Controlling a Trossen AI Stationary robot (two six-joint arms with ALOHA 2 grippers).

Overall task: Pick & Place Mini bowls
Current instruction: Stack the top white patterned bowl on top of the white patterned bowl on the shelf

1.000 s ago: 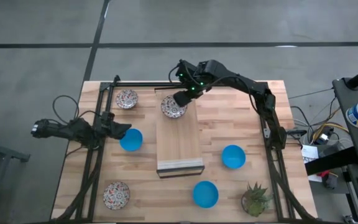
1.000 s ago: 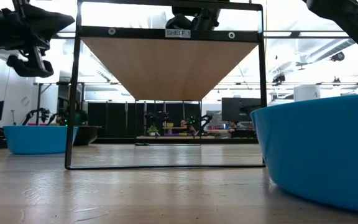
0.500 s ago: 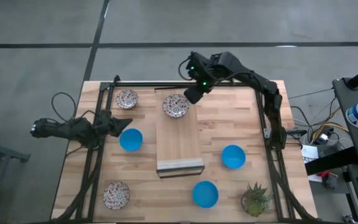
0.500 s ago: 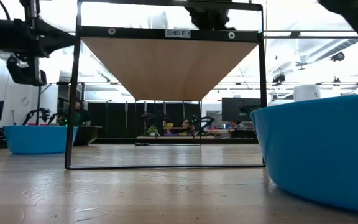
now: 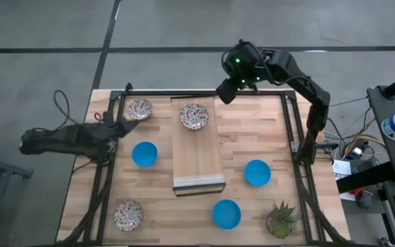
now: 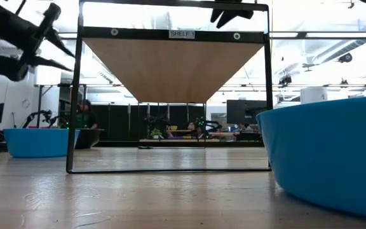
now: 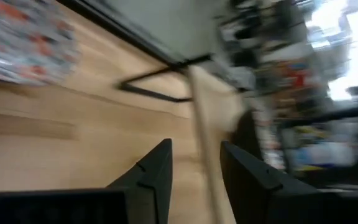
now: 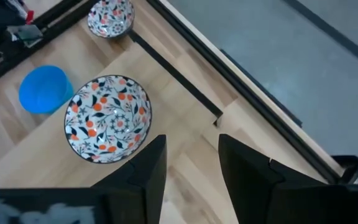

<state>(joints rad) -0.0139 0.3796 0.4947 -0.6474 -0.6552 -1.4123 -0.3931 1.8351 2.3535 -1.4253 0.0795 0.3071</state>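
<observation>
The right gripper's point(image 8: 188, 168) two dark, angular fingers point(image 8: 142, 171) stand apart with nothing between them, hanging over the far edge of the pale, plank-grained wooden table point(image 5: 252, 130), just beyond a small round whitish bowl painted with red dots and dark sprigs point(image 8: 107, 118). That bowl sits on the far end of the long pale smooth wooden board point(image 5: 197, 154), which lies raised on its own thin black metal frame point(image 5: 286, 137); the gripper shows in the high view as a dark block with a green light point(image 5: 226, 90) beside the bowl point(image 5: 194, 116). The left gripper point(image 7: 194, 165) likewise has its matte black fingers point(image 7: 154, 171) parted and empty, held well above the table's left side near the table's rail, its tips point(image 5: 123, 128) pointing toward a second speckled bowl point(image 5: 140, 108) at the far left corner. A plain bright blue glossy round bowl point(image 5: 144, 154) rests on the table just left of the board, close to the left gripper. Two more blue bowls stand right of the board, one point(image 5: 257, 172) mid-table and one point(image 5: 226, 214) near the front edge; in the low view one of these looms large at the right point(image 6: 326, 156). A third speckled bowl point(image 5: 128, 215) sits at the near left corner, and a small spiky green potted plant point(image 5: 282, 219) stands at the near right corner.
</observation>
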